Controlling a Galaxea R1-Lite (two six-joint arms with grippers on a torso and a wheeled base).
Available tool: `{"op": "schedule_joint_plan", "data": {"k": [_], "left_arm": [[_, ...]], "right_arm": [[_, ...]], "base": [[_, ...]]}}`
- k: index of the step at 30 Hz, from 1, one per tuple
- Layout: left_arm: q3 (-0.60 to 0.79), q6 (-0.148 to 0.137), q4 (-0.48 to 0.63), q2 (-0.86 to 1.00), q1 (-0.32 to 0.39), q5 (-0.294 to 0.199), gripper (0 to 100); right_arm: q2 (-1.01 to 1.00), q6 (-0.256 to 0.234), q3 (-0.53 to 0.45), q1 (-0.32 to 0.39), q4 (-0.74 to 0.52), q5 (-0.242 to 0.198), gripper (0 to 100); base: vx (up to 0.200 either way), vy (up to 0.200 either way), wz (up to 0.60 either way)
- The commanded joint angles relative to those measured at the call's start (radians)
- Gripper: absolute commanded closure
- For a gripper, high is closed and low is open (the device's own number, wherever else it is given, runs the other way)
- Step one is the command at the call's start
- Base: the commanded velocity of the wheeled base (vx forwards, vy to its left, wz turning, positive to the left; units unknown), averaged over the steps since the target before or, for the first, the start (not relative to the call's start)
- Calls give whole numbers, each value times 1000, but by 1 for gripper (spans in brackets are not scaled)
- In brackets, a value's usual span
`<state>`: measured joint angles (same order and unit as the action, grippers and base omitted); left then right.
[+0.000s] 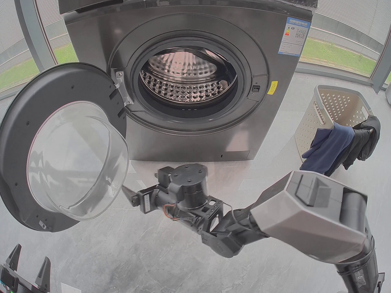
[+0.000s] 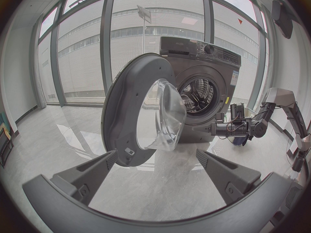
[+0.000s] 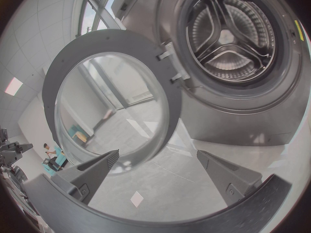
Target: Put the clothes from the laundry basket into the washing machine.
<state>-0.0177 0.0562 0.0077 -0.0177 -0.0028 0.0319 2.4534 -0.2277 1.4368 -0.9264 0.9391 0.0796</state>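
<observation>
The washing machine (image 1: 195, 21) stands ahead with its round door (image 1: 61, 143) swung wide open to the left and its steel drum (image 1: 187, 78) empty. The beige laundry basket (image 1: 321, 102) sits on the floor to the machine's right. A blue garment (image 1: 332, 147) and a black garment (image 1: 366, 137) hang over its front rim. My right gripper (image 1: 129, 195) is low in front of the machine, beside the door's glass bowl, open and holding nothing (image 3: 155, 156). My left gripper (image 1: 30, 259) is well above the floor at the lower left, open and empty (image 2: 156, 152).
The open door (image 2: 129, 91) juts out over the floor to the left of the drum opening (image 3: 230, 36). Grey tiled floor (image 1: 122, 253) spreads in front of the machine. Glass walls with metal posts (image 1: 28, 21) stand behind it.
</observation>
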Motion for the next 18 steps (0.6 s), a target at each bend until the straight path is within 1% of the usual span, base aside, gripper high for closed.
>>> {"op": "schedule_joint_plan", "data": {"k": [1, 4, 8, 11, 13, 15, 16, 18], "left_arm": [[15, 1, 0, 18, 0, 0, 0], [15, 1, 0, 18, 0, 0, 0], [15, 1, 0, 18, 0, 0, 0], [15, 1, 2, 18, 0, 0, 0], [15, 1, 0, 18, 0, 0, 0], [15, 1, 0, 18, 0, 0, 0], [15, 1, 0, 18, 0, 0, 0], [15, 1, 2, 18, 0, 0, 0]], "right_arm": [[-189, 2, -199, 86, 4, -7, 0], [-205, 2, -259, 92, 17, -6, 0], [-200, 4, -259, 77, 13, -4, 0], [-183, 4, -219, 54, 6, -4, 0], [-137, 4, -182, 26, 9, -6, 0], [-97, 4, -142, 15, 10, -7, 0], [-91, 4, -138, 12, 9, -7, 0], [-40, 4, -75, -5, 1, -7, 0]], "base": [[0, 0, 0], [0, 0, 0], [0, 0, 0], [0, 0, 0], [0, 0, 0], [0, 0, 0], [0, 0, 0], [0, 0, 0]]}}
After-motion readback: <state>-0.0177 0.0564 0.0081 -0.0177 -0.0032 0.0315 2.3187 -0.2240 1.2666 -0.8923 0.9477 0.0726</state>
